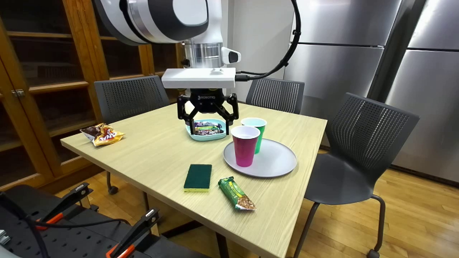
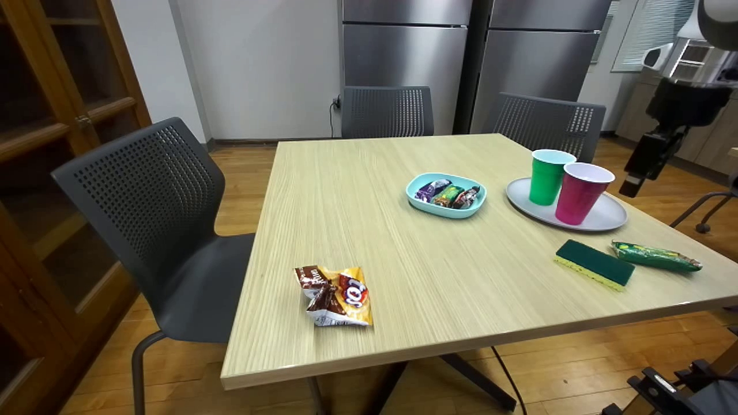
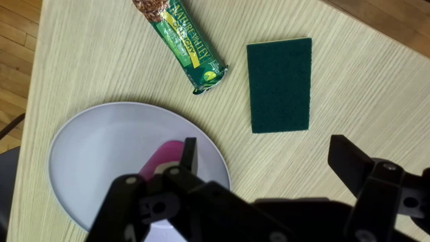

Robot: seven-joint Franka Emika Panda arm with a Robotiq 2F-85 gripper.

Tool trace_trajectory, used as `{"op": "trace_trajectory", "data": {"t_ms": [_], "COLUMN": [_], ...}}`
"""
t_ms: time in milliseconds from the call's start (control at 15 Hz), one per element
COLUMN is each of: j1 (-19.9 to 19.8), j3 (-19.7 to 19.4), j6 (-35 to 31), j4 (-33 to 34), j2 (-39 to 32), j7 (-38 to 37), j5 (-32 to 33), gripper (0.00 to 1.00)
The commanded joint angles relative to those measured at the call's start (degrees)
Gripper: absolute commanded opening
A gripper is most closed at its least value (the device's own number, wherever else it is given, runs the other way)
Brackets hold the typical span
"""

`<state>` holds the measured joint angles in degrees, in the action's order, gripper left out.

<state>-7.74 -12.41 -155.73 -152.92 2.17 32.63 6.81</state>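
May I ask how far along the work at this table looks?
Seemingly done: the green cup and magenta cup stand on the grey plate; wrapped bars sit in the blue bowl. In hand: nothing; the gripper hangs open above the table. Possibly left: the sponge, granola bar and snack bag, all loose on the table.

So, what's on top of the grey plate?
On the grey plate stand a pink cup and a green cup. The plate's surface under their bases is covered, and the bottoms inside both can't be seen.

magenta cup (image 1: 245,149) (white inside) | upright | on grey plate (image 1: 278,160), just beside the green cup (image 2: 545,182)
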Motion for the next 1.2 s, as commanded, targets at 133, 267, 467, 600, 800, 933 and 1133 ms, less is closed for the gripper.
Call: {"op": "trace_trajectory", "data": {"t_ms": [133,267,467,600,800,933,1133], "j1": [-1.74,-2.32,-3.27,-3.98,-4.72,-5.01,-5.56], "j3": [-0.54,-0.80,-0.99,-0.98,-1.00,-1.12,-0.98], "j6": [-1.06,-1.72,-3.11,-4.10,-5.92,-6.90,-8.06], "j4": [1.31,1.64,2.11,2.27,2.69,2.86,2.96], "j2": [-2.44,-3.41,-5.07,-5.91,-7.51,-8.35,-9.59], "j7": [4.22,5.56,7.37,8.62,9.69,9.70,10.11], "j5": [1.23,1.80,2.67,3.67,5.57,7.58,9.17], "gripper": [1.00,1.00,1.00,1.00,1.00,1.00,1.00]}}
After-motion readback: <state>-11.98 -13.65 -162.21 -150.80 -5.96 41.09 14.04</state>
